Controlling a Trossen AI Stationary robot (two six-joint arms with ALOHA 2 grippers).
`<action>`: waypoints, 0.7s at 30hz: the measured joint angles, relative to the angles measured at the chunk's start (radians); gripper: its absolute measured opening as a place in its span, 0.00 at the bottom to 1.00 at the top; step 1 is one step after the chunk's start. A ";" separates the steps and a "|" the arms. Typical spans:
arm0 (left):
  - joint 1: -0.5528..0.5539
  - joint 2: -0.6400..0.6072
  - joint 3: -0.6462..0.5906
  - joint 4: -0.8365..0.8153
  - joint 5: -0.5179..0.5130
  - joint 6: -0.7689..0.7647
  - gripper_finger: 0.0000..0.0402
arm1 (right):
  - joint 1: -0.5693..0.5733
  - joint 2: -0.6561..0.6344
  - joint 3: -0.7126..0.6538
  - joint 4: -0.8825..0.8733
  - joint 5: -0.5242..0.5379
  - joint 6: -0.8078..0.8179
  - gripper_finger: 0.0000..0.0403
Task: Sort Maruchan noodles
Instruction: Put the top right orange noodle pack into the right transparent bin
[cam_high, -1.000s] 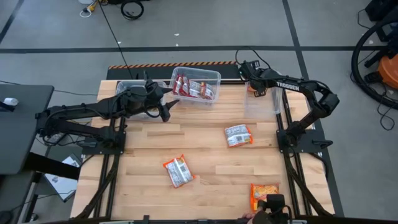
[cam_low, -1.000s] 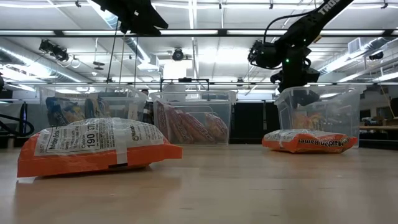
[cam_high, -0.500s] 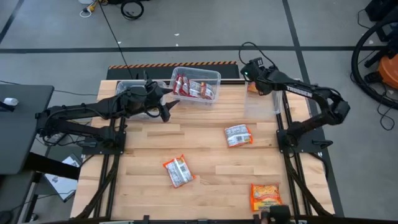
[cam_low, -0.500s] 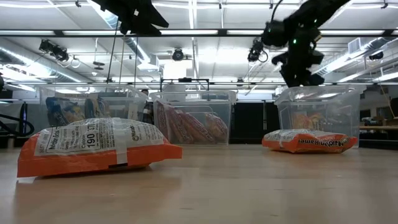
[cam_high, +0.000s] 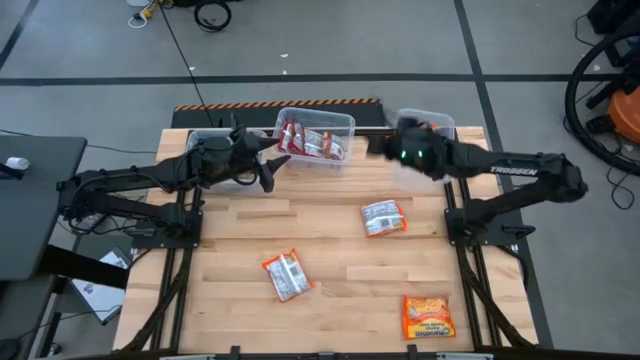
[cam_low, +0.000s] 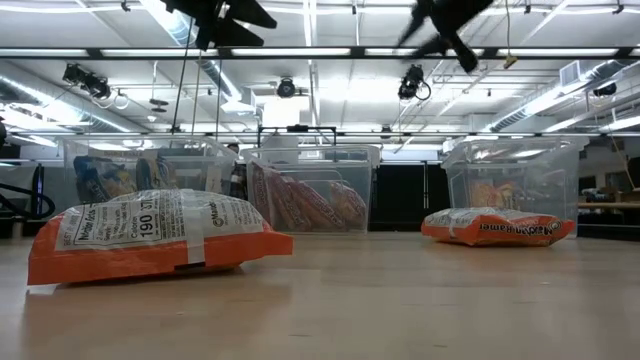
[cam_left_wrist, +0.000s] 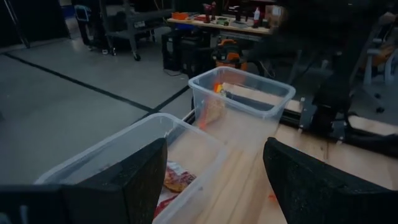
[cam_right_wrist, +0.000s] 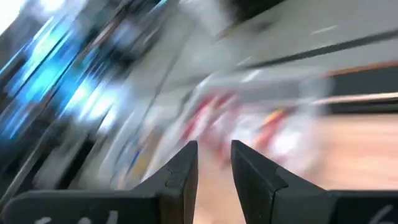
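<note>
The right arm has swung away from the right-hand tub (cam_high: 428, 128) at the bench's (cam_high: 330, 215) back edge toward the bench's middle, its right gripper (cam_high: 378, 148) now between that tub and the middle tub (cam_high: 318, 135). Its fingers (cam_right_wrist: 180, 171) stand narrowly apart with nothing between them, so a packet was probably just dropped off. The left gripper (cam_high: 272, 165), fingers spread wide and empty, still hovers beside the middle tub. Three orange packets remain unsorted: one (cam_high: 383, 216) nearest the right-hand tub, one (cam_high: 286, 274) farther out, one (cam_high: 427, 316) farthest.
</note>
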 joint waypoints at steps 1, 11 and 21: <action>0.000 -0.001 0.000 0.000 0.000 -0.013 0.67 | 0.043 0.007 0.000 0.029 -0.045 -0.054 0.25; -0.126 -0.069 0.002 -0.014 0.110 -0.102 0.67 | 0.397 0.134 0.011 -0.125 -0.382 -0.354 0.25; -0.357 -0.085 0.001 -0.066 0.111 -0.276 0.67 | 0.416 0.456 0.215 -0.605 -0.536 -0.767 0.26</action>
